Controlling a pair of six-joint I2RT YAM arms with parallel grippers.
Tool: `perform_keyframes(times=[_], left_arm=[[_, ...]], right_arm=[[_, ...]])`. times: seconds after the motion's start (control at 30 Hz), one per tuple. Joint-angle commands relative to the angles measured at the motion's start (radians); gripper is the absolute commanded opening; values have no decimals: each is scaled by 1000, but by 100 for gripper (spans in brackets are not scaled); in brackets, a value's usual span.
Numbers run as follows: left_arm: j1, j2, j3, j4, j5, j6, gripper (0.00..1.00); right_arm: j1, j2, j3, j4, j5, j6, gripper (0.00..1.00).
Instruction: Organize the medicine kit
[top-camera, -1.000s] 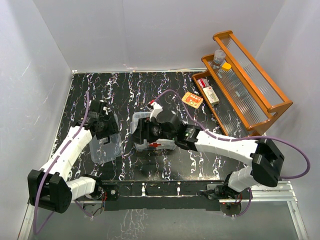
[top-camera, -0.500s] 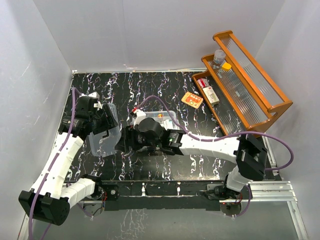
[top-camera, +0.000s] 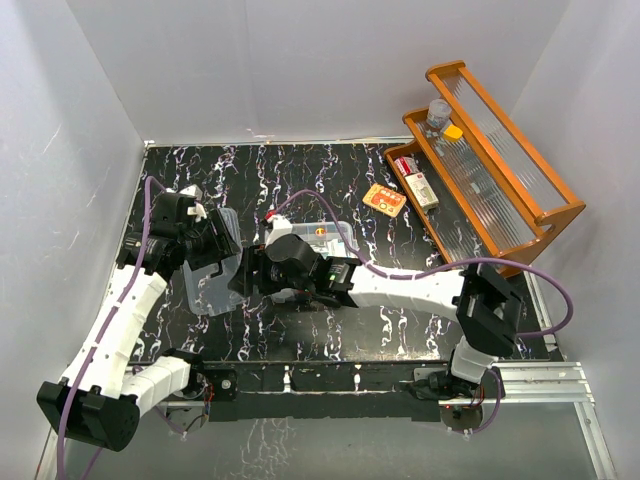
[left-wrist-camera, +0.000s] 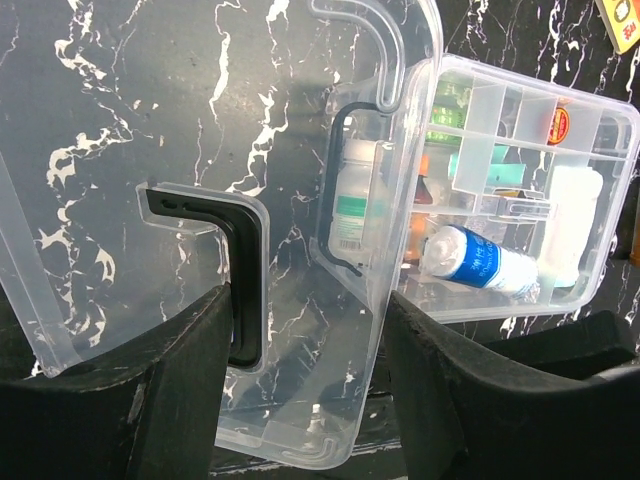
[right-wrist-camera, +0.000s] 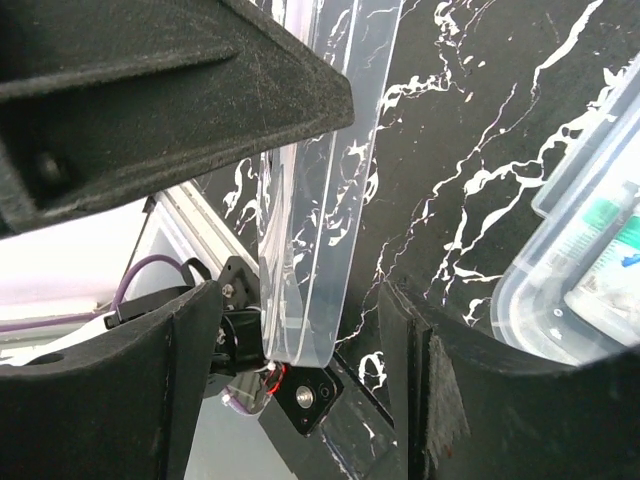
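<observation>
The medicine kit (top-camera: 330, 236), a clear box with bottles and tubes in its compartments, sits lidless mid-table; it also shows in the left wrist view (left-wrist-camera: 520, 200) and at the edge of the right wrist view (right-wrist-camera: 590, 280). Its clear lid (top-camera: 215, 288) with the black handle (left-wrist-camera: 245, 260) is held tilted up off the table by my left gripper (top-camera: 212, 250), whose fingers (left-wrist-camera: 180, 400) close on the lid's right long side. My right gripper (top-camera: 246, 276) is open, its fingers either side of the lid's lower edge (right-wrist-camera: 315, 250) without touching it.
An orange-brown wooden tiered rack (top-camera: 500, 170) stands at the right with a bottle (top-camera: 438, 112) and small boxes (top-camera: 420, 186) on it. An orange packet (top-camera: 384, 199) lies on the black marble table beside it. White walls close in the left and back.
My right arm swung left, from over the kit to the lid. My left gripper lifted the lid higher and shifted it slightly back.
</observation>
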Motion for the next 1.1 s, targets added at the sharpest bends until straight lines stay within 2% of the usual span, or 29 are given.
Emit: perform_keyframes(times=[0.0, 0.1, 0.27, 0.4, 0.47, 0.67, 0.83, 1.07], left_arm=[[5, -16, 50, -1, 49, -14, 43], [4, -20, 64, -9, 52, -15, 43], [4, -38, 45, -15, 53, -25, 43], [4, -54, 44, -15, 55, -36, 45], [4, -57, 47, -20, 51, -40, 50], [4, -69, 64, -15, 26, -46, 76], [4, -32, 172, -6, -1, -22, 98], [3, 43, 324, 22, -4, 29, 99]], right_arm=[[-2, 25, 63, 78, -20, 8, 60], [-1, 37, 78, 85, -27, 18, 53], [-7, 42, 79, 93, -30, 41, 35], [-17, 23, 50, 129, -42, 56, 26], [-31, 5, 22, 169, -78, 55, 23], [-100, -60, -42, 248, -255, 30, 19], [-183, -124, -56, 256, -409, -27, 19], [-363, -169, -73, 241, -663, 48, 18]])
